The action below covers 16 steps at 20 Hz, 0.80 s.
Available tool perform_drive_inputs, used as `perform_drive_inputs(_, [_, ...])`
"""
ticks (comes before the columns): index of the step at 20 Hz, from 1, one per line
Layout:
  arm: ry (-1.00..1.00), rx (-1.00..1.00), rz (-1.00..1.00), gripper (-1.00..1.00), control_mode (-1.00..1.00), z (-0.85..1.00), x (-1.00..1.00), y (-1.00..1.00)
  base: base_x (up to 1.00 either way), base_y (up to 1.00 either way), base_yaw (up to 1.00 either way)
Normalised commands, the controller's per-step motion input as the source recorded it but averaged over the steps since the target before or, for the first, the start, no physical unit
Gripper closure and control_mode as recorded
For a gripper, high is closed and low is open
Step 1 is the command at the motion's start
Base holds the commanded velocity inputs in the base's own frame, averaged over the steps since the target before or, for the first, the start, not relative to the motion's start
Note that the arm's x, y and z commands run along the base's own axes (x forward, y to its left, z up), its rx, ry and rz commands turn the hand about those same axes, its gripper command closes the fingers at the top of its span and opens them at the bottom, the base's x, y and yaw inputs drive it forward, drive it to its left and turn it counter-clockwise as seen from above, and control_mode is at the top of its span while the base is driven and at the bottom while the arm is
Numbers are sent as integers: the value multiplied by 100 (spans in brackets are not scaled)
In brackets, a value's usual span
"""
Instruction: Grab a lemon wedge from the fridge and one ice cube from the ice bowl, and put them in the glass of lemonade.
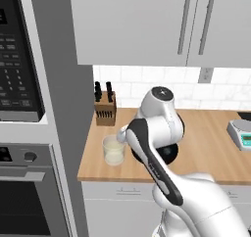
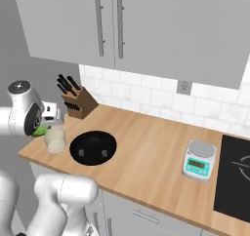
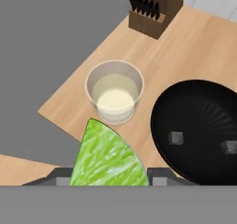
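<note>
The jaws are closed on the wedge (image 3: 110, 156), carried above the worktop (image 3: 185, 47) so it can be dropped into the glass (image 3: 115, 91), seen at twelve o'clock, with the ice bowl (image 3: 199, 126) at three o'clock.

glass of lemonade (image 3: 115, 92): near the counter's (image 2: 151, 147) front left corner, mouth open from above
ice bowl (image 2: 93, 147): just beside the glass, towards the counter's middle, near the front edge
knife block (image 2: 79, 102): at the back edge, behind glass and bowl, handles raised
scale (image 2: 199, 160): well apart, towards the right end
bare wood: broad stretch between bowl and scale
upper cupboards (image 2: 146, 30): hang over the back of the counter
</note>
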Motion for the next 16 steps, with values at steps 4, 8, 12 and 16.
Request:
perform_drive_inputs(4, [3, -5, 1, 100, -100, -28, 20, 14, 0, 0, 0])
perform_drive_inputs(8, [1, -3, 0, 100, -100, -19, 23, 2, 0, 0, 0])
perform_drive_inputs(12, [0, -3, 0, 100, -100, -12, 21, 4, 0, 0, 0])
perform_drive_inputs(16, [0, -1, 1, 100, -100, 0, 20, 8, 0, 0, 0])
